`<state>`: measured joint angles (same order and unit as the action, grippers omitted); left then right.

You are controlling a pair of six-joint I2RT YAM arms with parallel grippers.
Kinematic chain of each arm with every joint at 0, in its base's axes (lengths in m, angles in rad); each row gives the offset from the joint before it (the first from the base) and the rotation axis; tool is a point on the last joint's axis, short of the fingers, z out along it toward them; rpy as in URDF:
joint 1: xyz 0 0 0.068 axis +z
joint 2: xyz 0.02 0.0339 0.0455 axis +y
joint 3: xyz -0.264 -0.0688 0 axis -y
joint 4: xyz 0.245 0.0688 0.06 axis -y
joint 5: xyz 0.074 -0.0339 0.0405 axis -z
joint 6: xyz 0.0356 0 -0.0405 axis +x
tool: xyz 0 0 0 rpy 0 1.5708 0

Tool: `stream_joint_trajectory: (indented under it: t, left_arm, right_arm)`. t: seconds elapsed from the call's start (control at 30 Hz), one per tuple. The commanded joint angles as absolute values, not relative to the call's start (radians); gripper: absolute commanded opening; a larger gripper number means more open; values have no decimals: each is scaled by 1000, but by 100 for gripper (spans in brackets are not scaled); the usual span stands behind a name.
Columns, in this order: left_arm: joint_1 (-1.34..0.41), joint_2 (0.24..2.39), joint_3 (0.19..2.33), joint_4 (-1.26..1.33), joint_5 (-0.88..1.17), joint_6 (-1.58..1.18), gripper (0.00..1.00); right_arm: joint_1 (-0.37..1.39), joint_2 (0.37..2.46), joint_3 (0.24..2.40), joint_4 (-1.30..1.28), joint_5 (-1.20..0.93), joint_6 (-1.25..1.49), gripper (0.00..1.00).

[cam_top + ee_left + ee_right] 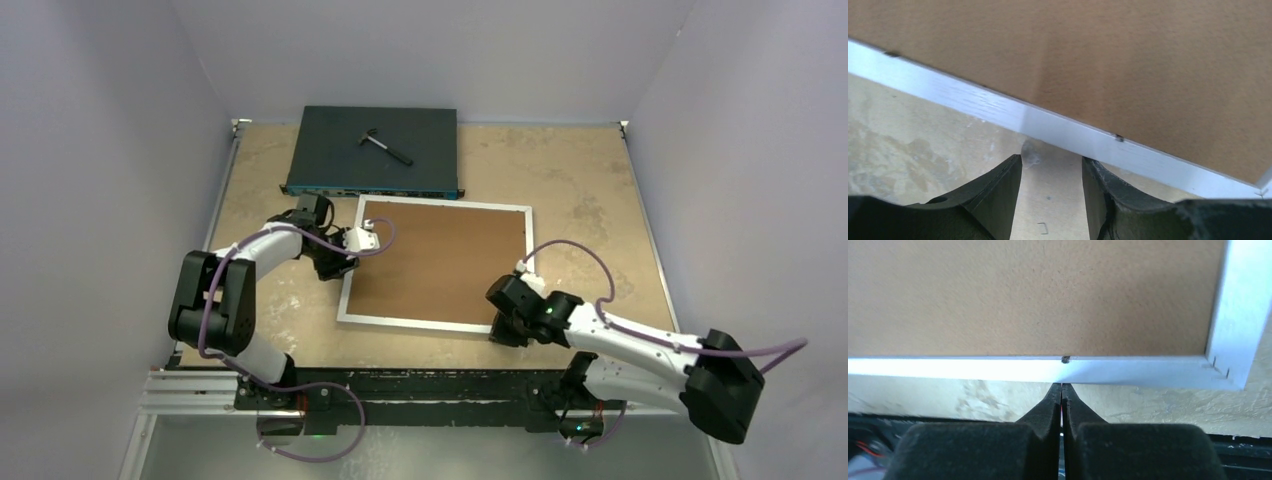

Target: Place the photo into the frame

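The frame [350, 272] lies flat on the table, its thin white border around a brown backing board [440, 260]. The photo is hidden. My left gripper [338, 262] is at the frame's left edge. In the left wrist view it [1052, 165] stands open over bare table, and its right fingertip [1093, 167] reaches the white border [1058, 127]. My right gripper [503, 328] is at the frame's near edge, close to the right corner. In the right wrist view it [1062, 387] is shut on nothing, its tips against the border [998, 368] below the board [1038, 295].
A dark flat network switch box [340, 170] lies at the back of the table, just behind the frame, with a small black tool [385, 145] on top. Grey walls close in the table on three sides. A metal rail runs along the near edge.
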<state>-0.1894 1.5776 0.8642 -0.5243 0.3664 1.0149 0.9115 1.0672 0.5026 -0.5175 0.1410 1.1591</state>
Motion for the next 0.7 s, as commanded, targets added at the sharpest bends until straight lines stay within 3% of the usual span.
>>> stream_joint_trajectory:
  t: [0.0, 0.23, 0.4, 0.57, 0.67]
  left_arm:
    - [-239, 1538, 844, -617, 465, 1067, 47]
    - [-425, 1567, 851, -658, 483, 1057, 52]
    - [-514, 1578, 918, -825, 570, 1069, 60]
    - [-513, 1574, 1045, -1012, 589, 1144, 65]
    - [-414, 1563, 1137, -872, 549, 1081, 64]
  right_arm:
    - [890, 939, 466, -537, 378, 1421, 2]
    - [776, 963, 464, -479, 463, 1415, 7]
    - [639, 936, 502, -472, 506, 1301, 11]
    - [536, 886, 581, -529, 474, 1204, 10]
    - [535, 860, 584, -529, 360, 1182, 8]
